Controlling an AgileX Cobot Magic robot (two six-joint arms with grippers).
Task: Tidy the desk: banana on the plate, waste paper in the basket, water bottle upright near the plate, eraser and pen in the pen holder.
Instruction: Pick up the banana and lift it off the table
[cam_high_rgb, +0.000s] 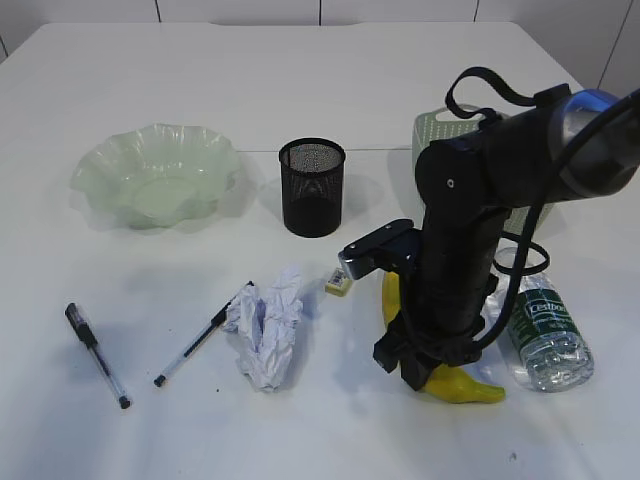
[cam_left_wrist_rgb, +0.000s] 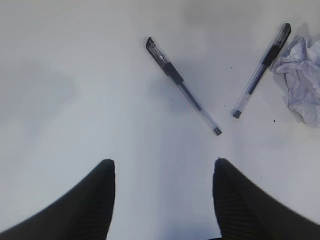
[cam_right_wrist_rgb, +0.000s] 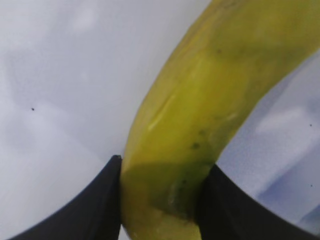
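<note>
My right gripper (cam_right_wrist_rgb: 162, 167) is shut on the yellow banana (cam_right_wrist_rgb: 200, 110), which lies on the white desk (cam_high_rgb: 300, 80); in the exterior view the banana (cam_high_rgb: 455, 385) shows under the arm. The pale green plate (cam_high_rgb: 155, 175) sits at the back left. The black mesh pen holder (cam_high_rgb: 312, 187) stands mid-desk. The tiny eraser (cam_high_rgb: 338, 285) lies beside the waste paper (cam_high_rgb: 268, 325). The water bottle (cam_high_rgb: 545, 325) lies on its side at the right. The sage-green basket (cam_high_rgb: 432, 130) is partly hidden behind the arm. Two pens (cam_left_wrist_rgb: 182, 85) (cam_left_wrist_rgb: 261, 70) lie ahead of my open, empty left gripper (cam_left_wrist_rgb: 162, 172).
The right arm covers the desk between the banana, bottle and basket. The waste paper (cam_left_wrist_rgb: 305, 80) also shows at the right edge of the left wrist view. The two pens (cam_high_rgb: 95, 352) (cam_high_rgb: 198, 345) lie at the front left of the desk.
</note>
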